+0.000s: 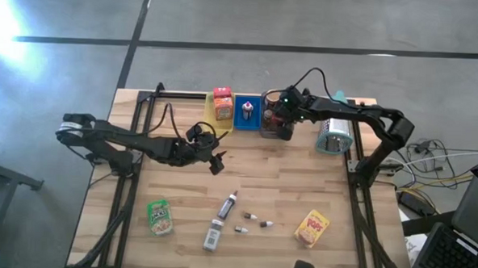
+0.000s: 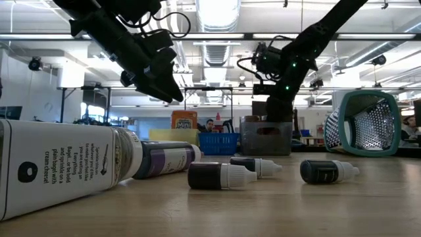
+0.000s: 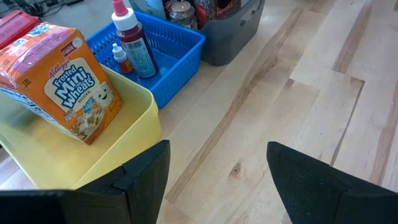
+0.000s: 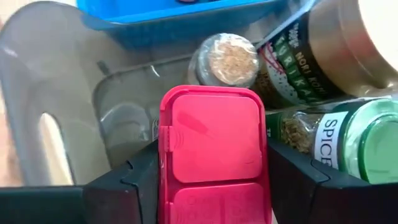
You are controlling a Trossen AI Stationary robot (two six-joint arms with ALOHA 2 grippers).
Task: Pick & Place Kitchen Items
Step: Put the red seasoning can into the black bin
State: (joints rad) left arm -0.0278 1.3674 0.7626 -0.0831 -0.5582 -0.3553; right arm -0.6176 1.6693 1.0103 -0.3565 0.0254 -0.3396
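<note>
While the right pincer [image 4: 214, 180] grips a red-lidded jar [image 4: 214, 155] upright over the grey tray [image 4: 56, 112], left pincer [image 3: 217, 180] released.

Both arms are matte black, built from chunky jointed segments with a slimmer tube for the forearm. The left arm [image 1: 133, 145] has a loose black cable looping over its wrist section. The right arm [image 1: 361, 115] carries a similar cable arching above its wrist, plus a tiny green light glowing on the wrist block. Fingers [image 3: 146, 177] on each gripper are flat, dark, angular plastic plates with beveled edges, kinda like wedge-shaped paddles. No visible labels or markings on them.
</note>
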